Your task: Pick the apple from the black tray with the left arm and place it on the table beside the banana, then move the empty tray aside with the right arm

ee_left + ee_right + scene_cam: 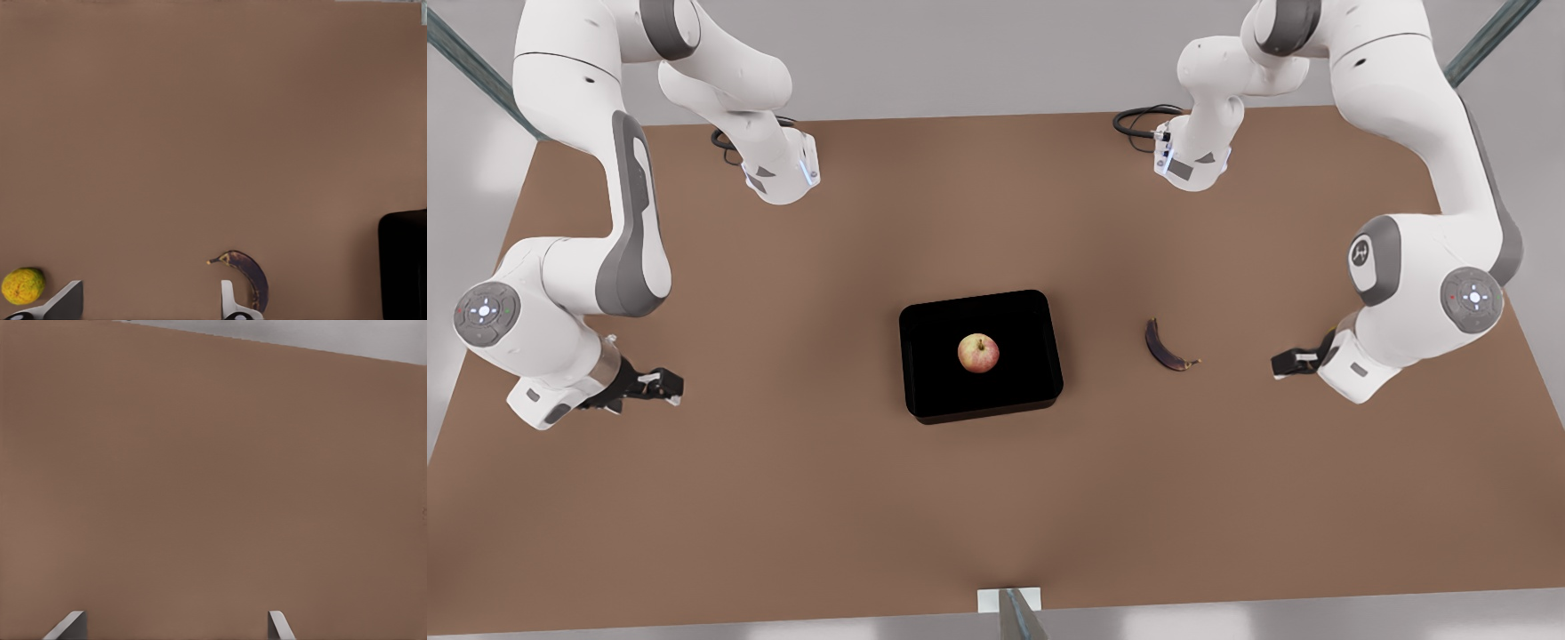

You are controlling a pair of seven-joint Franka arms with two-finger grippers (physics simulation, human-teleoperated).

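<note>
Right hand (660, 384) seen at front view's left, low over counter (783, 498), fingers spread, nothing held. Black tray (925, 391) set mid-counter, apple (978, 353) lying at its centre. Banana (1167, 348) laid near tray's right. Left hand (1288, 363) seen just beyond banana, fingers spread, nothing held. Yellow-green fruit (23, 285) noted in left wrist view.

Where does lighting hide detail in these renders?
Front view: the black tray reads as flat black, rim barely separable; the apple is evenly lit. Left wrist view: the banana is dark with little shading. Right wrist view: the table is uniformly lit, no glare.
</note>
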